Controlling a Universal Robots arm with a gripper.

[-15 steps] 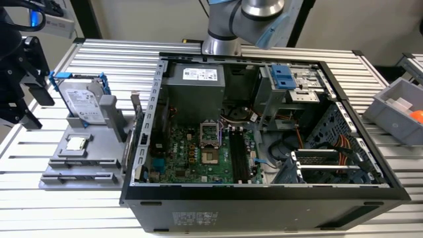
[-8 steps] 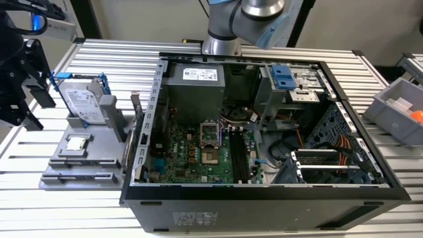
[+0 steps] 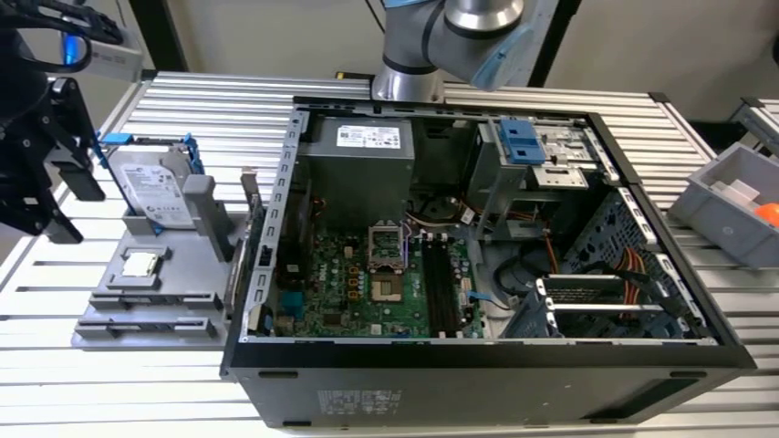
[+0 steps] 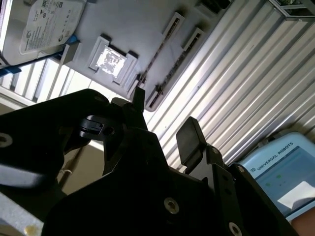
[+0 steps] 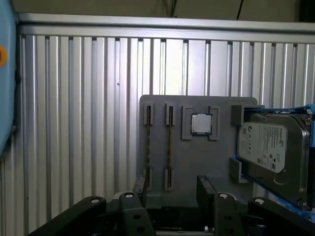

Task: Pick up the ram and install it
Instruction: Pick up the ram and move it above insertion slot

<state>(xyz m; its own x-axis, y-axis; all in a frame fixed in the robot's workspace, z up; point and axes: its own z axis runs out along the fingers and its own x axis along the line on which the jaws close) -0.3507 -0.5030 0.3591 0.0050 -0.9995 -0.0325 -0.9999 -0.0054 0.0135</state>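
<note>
The ram shows as two thin dark sticks point(image 5: 170, 147) standing on edge in the slots of a grey holder tray point(image 5: 216, 157). In the exterior view the ram point(image 3: 146, 323) lies at the tray's near end, left of the computer case. It also appears in the second wrist view as the same ram sticks point(image 4: 157, 51). My gripper point(image 3: 61, 196) hangs above the table at the exterior view's far left, beside the tray. In both wrist views the gripper point(image 5: 171, 189) point(image 4: 165, 120) is open, its black fingers point(image 5: 204, 184) apart with nothing between them, away from the sticks.
An open computer case point(image 3: 487, 356) fills the middle, with a green motherboard and long black slots point(image 3: 441, 287). The tray also carries a silver hard drive point(image 3: 159, 187) in a blue frame and a square processor point(image 3: 142, 264). A grey bin point(image 3: 731, 205) stands at the right. The table point(image 3: 36, 301) is slatted metal.
</note>
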